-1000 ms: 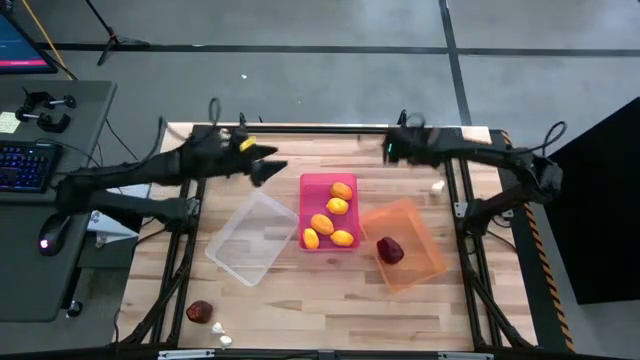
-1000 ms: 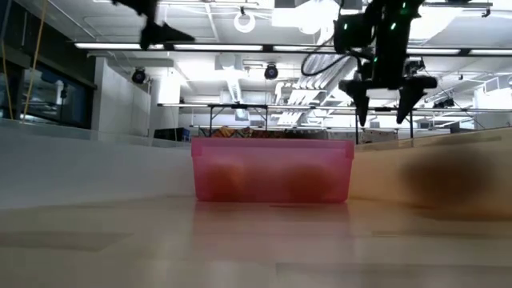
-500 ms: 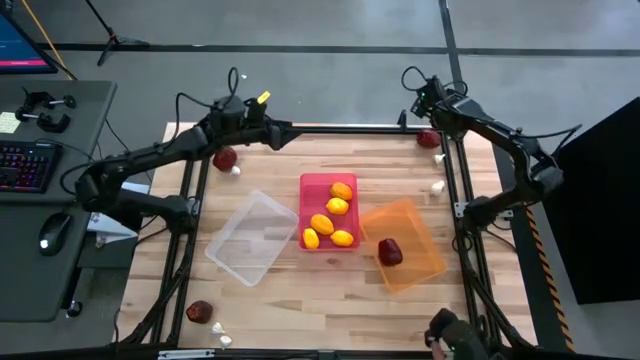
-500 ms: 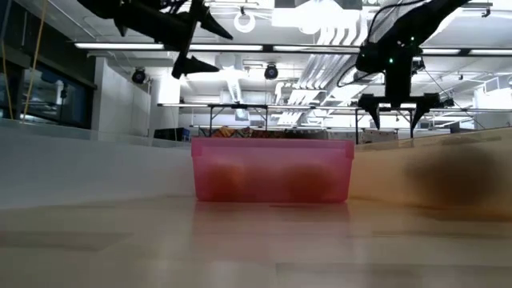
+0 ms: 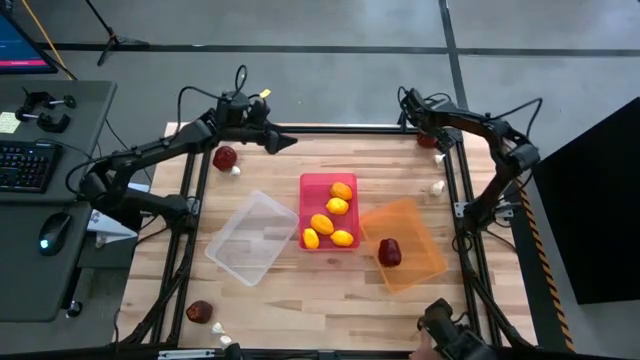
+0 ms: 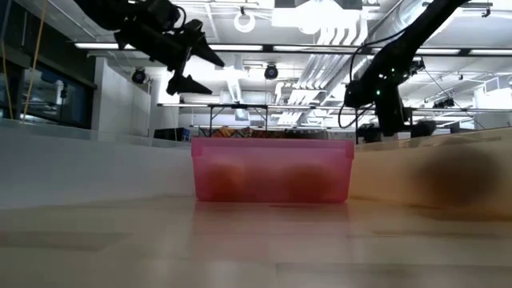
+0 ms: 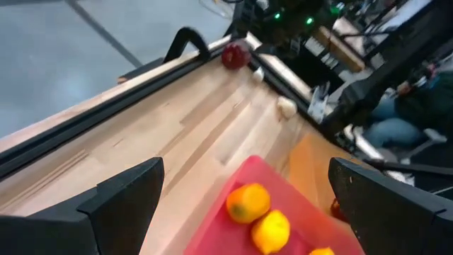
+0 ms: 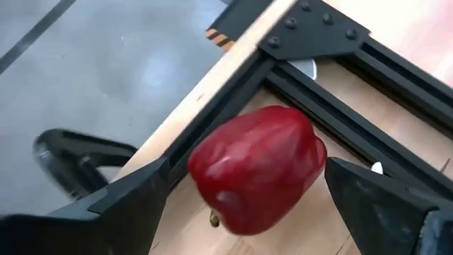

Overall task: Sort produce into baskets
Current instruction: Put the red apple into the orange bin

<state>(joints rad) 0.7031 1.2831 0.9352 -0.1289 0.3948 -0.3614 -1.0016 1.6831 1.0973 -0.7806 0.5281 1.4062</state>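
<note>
Where wood planks end, glossy red pepper (image 8: pixel 253 168)

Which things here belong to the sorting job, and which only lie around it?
Job:
- red bin with five yellow-orange fruits
- orange bin with one dark red fruit
- clear bin
- loose dark red fruits at the table's corners
- whitish bulbs

Lying about:
- keyboard
- computer mouse
- side desk

The orange basket (image 6: pixel 448 180) is a blur in the low view, its contents unreadable.
</note>
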